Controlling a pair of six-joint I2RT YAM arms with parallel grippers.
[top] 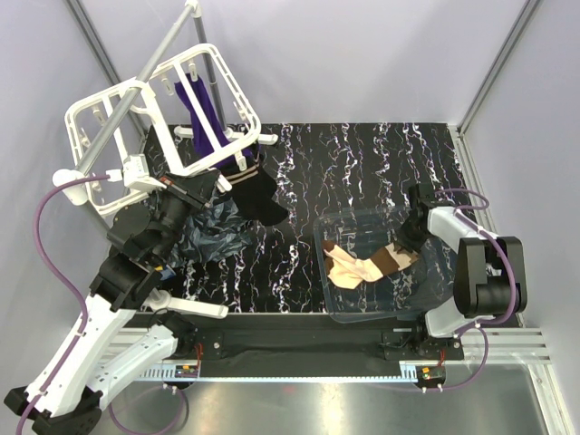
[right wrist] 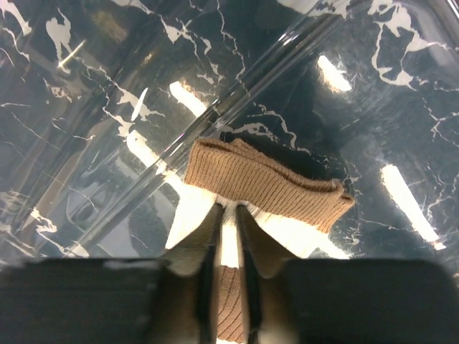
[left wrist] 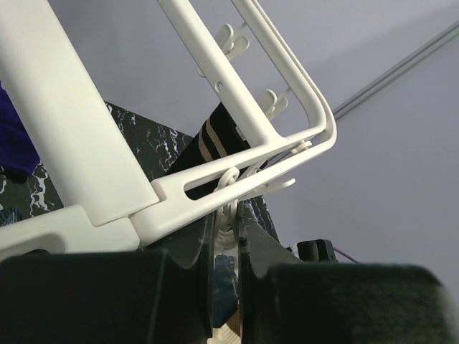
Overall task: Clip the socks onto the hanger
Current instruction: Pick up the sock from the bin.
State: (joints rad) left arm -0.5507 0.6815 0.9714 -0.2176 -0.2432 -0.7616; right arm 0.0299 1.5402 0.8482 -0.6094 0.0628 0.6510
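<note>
The white hanger (top: 100, 118) hangs tilted at the back left. A black sock (top: 261, 195) with beige stripes and a purple sock (top: 207, 113) dangle from it. My left gripper (top: 205, 184) is shut on one of the hanger's small white clips (left wrist: 229, 208), just under the frame bar (left wrist: 215, 183); the striped black sock (left wrist: 215, 136) shows behind. In the clear bin (top: 337, 231) lie peach socks (top: 349, 269) with brown cuffs. My right gripper (top: 410, 237) reaches into the bin. Its jaws (right wrist: 228, 211) pinch the pale fabric of a sock just below its brown ribbed cuff (right wrist: 265, 183).
A grey metal pole (top: 136, 86) carries the hanger and slants up to the back. A crumpled dark blue-grey cloth (top: 213, 231) lies on the black marbled table beside the left arm. Grey walls close in the back and sides.
</note>
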